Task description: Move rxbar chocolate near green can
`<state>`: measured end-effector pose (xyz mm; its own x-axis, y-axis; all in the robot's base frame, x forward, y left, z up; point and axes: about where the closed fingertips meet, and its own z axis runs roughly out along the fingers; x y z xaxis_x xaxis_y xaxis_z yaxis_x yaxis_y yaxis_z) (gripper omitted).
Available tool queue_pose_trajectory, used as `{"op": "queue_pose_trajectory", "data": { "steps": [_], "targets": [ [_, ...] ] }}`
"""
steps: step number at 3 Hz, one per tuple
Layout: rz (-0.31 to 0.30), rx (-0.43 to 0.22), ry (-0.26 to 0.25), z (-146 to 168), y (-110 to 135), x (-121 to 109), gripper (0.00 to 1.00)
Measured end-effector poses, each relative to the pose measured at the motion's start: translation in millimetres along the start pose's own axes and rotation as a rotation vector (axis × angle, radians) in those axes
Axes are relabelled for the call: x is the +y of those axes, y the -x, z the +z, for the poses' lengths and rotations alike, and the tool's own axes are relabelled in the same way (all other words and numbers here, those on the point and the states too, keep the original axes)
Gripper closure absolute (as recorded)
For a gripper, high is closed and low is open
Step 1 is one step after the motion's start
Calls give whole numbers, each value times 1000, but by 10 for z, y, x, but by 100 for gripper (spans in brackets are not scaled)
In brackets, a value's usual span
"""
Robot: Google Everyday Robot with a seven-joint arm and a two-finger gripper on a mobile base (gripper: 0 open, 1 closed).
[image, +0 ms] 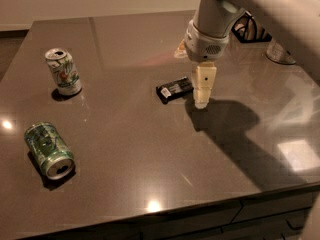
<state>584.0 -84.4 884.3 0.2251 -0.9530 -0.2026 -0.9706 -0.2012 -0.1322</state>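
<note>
The gripper [202, 100] hangs just beside the rxbar chocolate [175, 89]; whether it is spread or closed cannot be told. Coming down off-centre, it could clip the bar's end and skid it away. The green can [50, 150], lying on its side at front left of the bar, might roll if bumped.

At the middle of the table [150, 159] lies the rxbar chocolate [175, 89], the hand [202, 102] just right of it. The green can [50, 150] lies at front left, a second can [63, 72] standing behind it.
</note>
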Motion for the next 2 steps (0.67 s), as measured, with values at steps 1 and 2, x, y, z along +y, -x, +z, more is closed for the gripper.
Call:
{"op": "queue_pose_trajectory", "data": {
  "steps": [1,2],
  "targets": [
    [-53,-6,36,245,129,-158,0],
    [-81,-4,65,423,162,-264,0]
  ]
}}
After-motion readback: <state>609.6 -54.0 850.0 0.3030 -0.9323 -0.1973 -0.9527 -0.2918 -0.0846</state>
